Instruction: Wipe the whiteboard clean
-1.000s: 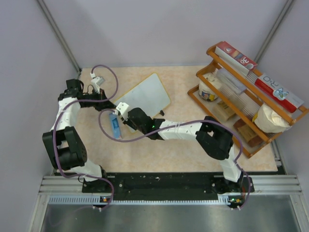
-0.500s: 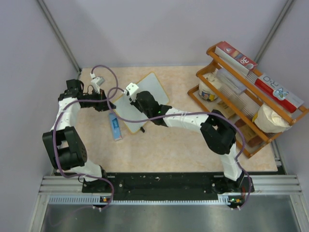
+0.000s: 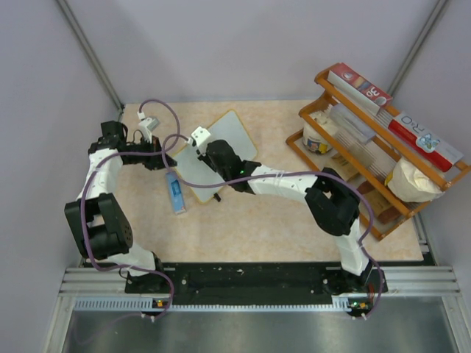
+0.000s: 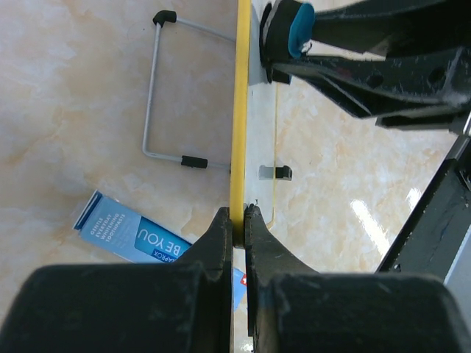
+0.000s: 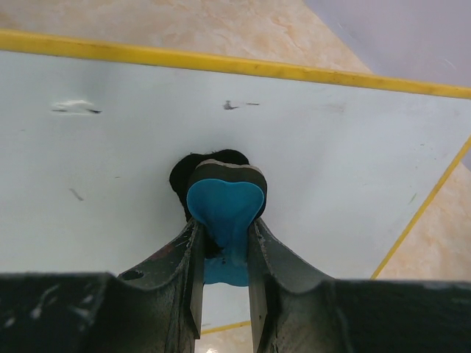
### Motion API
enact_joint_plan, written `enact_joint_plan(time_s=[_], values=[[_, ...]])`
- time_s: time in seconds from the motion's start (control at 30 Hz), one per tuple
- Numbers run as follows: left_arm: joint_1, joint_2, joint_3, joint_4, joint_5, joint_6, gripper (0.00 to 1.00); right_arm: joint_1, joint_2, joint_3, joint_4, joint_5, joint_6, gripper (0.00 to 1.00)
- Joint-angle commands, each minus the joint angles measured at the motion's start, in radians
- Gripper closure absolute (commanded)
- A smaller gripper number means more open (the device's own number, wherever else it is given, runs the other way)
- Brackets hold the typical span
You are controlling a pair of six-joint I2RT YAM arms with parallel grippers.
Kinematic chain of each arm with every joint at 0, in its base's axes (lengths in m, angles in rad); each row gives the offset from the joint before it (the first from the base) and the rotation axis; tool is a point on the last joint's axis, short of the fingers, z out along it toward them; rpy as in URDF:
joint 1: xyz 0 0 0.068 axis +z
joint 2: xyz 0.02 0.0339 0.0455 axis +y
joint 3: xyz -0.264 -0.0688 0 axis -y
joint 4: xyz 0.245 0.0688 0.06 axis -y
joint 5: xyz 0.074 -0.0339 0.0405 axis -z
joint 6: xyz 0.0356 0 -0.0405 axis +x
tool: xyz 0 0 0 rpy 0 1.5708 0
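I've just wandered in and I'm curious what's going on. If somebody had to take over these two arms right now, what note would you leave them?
Left claw: shut on the yellow edge of the small white board with thin yellow frame, steadying it.
Right claw: shut on the small blue-and-black eraser block, pressed against the board's face.
Narrow blue box: lying beside the board.
Done: most of the face looks clean.
Left: faint smudges near the frame in the right wrist view; wipe those.
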Motion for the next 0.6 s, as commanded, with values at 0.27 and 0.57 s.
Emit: enact_joint_plan(time_s=[0.27,0.57], values=[[-0.031,-0.023,-0.039,-0.088,-0.037,0.111,1.00,0.103,0.009,0.100,-0.049,-0.081,-0.010,1.00],[-0.029,-0.020,-0.042,-0.091,-0.031,0.116,1.00,0.045,0.036,0.146,-0.024,-0.054,-0.051,1.00]])
